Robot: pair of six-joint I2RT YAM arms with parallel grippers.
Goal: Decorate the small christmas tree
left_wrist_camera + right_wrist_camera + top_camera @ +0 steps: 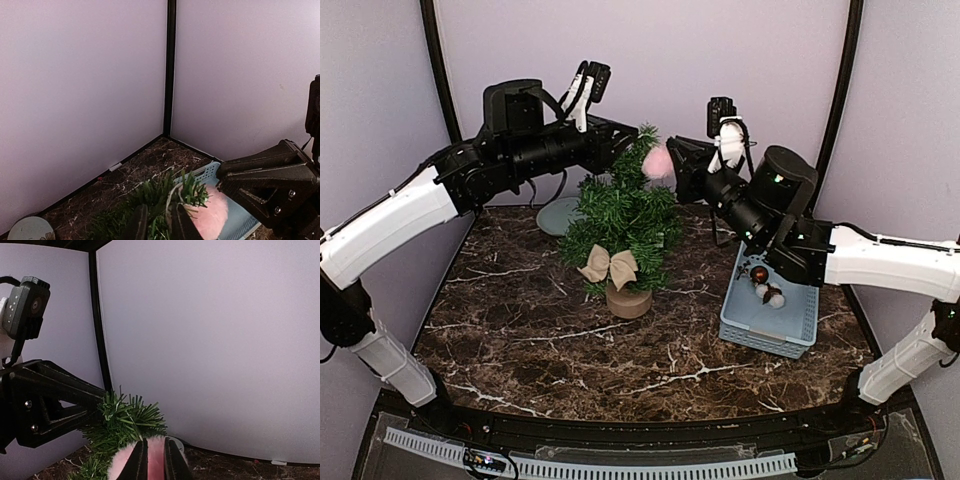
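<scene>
Christmas tree (623, 215) stands upright, left end effector (156, 225) releasing its tip; right end effector (154, 460) releases pompom (657, 161); basket (760, 338) holds baubles (760, 273).

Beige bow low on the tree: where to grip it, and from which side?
Probably pinch the bow at its narrow centre knot, with the gripper coming from the near side: it faces the arm bases, its loops look floppy, and the tree branches sit right behind it.
</scene>
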